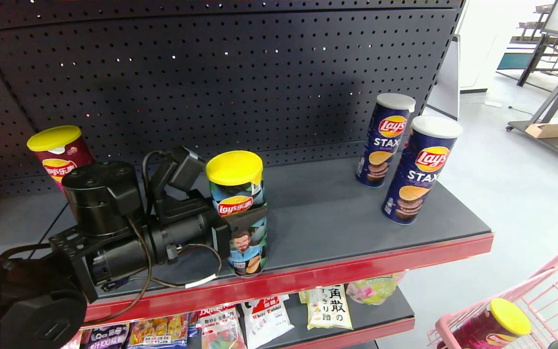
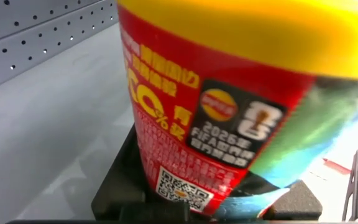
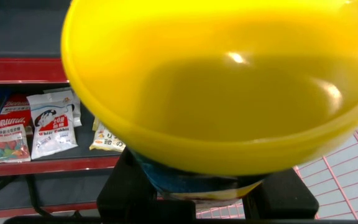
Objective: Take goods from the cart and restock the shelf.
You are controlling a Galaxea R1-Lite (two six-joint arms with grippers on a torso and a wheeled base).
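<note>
Four canisters stand upright on the shelf (image 1: pixel 327 213). At far left, close to the perforated back panel (image 1: pixel 240 72), is a red canister (image 1: pixel 61 155) with a yellow lid. Next, near the red front edge, the left gripper (image 1: pixel 244 218) has its fingers clamped on the teal canister (image 1: pixel 235 191). Well to the right stand a rear blue canister (image 1: pixel 386 140) and a front blue canister (image 1: pixel 422 169), both white-lidded, just beside each other. Snack bags (image 1: pixel 264 320) lie on the lower shelf. The right gripper (image 3: pixel 207 199) has its fingers pressed against both sides of another yellow-lidded canister (image 1: pixel 499 317).
</note>
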